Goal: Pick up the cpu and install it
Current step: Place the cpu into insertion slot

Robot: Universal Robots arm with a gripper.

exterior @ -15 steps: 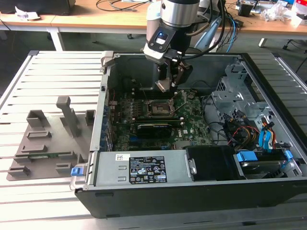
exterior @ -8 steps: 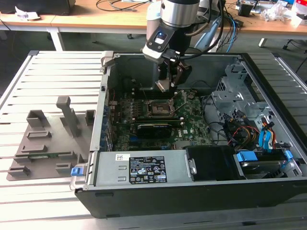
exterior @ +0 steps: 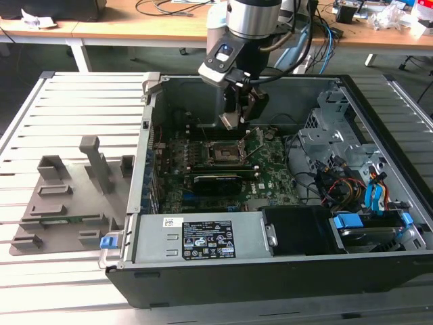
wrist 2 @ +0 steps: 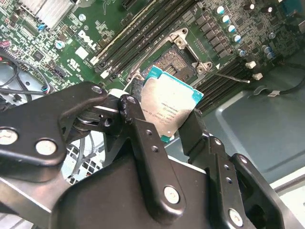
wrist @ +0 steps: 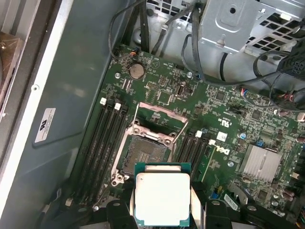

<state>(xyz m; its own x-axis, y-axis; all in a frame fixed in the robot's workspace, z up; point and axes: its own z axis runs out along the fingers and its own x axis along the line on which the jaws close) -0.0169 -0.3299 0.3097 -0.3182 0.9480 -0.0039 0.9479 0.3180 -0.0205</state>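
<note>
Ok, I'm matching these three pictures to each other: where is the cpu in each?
Exterior view: the cpu, a pale plate in the gripper, hanging near the socket.
First wrist view: cpu flat between the fingers, just before the open socket.
Second wrist view: cpu tilted between the fingers, partly covering the socket.
Shared landmark: the open socket.

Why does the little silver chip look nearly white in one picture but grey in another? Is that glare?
Probably glare: in the first wrist view the cpu faces the lens and its metal top washes out near white; in the second wrist view it sits angled in the gripper and reads grey.
</note>
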